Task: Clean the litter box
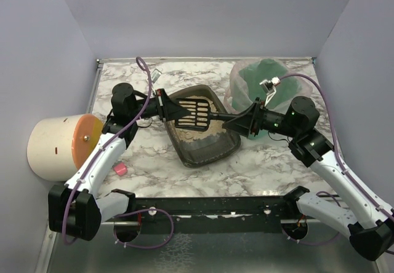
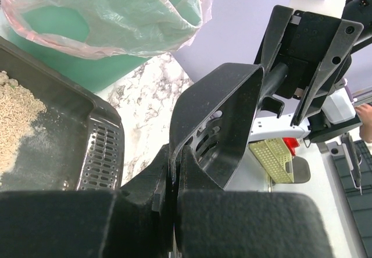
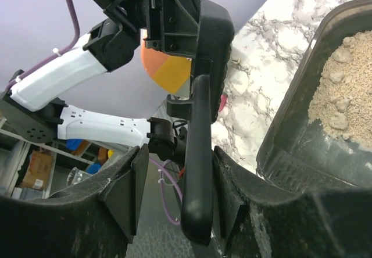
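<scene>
Cream plastic capped in orange, a drum (image 1: pixel 58 147) lies at the table's left edge, with a small pink object (image 1: pixel 120 170) near it. Next along, the left gripper (image 1: pixel 165 106) is clenched on the rim of the black slotted scoop (image 1: pixel 197 114), which hangs over the litter box (image 1: pixel 209 156). That tray sits askew mid-table on the marble top (image 1: pixel 265 162), between the two arms, with beige litter gathered toward its far end. The right gripper (image 1: pixel 239 119) straddles the scoop's handle, its jaws apart and a gap showing on one side, so it is not clamped. Behind it, at the far right, stands the green bucket (image 1: pixel 271 82) lined with a clear bag.
</scene>
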Tool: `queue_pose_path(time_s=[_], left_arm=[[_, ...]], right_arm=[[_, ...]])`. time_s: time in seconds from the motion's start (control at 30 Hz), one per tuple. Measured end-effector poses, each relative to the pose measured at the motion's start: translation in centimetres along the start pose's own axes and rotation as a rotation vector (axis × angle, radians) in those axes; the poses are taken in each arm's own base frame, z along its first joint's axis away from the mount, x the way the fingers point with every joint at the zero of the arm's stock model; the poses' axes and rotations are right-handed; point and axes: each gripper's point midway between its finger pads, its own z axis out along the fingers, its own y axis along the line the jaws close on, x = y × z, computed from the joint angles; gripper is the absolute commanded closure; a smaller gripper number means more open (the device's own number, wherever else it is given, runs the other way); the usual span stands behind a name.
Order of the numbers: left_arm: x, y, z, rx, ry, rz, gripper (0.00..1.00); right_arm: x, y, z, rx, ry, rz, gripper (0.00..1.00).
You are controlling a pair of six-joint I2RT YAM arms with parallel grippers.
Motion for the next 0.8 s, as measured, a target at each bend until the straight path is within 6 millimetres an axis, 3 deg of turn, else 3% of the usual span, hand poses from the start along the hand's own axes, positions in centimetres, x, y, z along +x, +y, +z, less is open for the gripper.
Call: queue_pose_path(time_s=[0.33, 0.8], left_arm=[[0.4, -0.2, 0.3, -0.001, 0.028, 0.035, 1.00], [1.3, -0.3, 0.6, -0.002, 0.065, 0.047, 1.00]], right_arm=[[0.8, -1.0, -0.2, 0.046, 0.033, -0.014, 0.54], [0.5, -0.7, -0.5, 0.051, 0.037, -0.033, 0.61]])
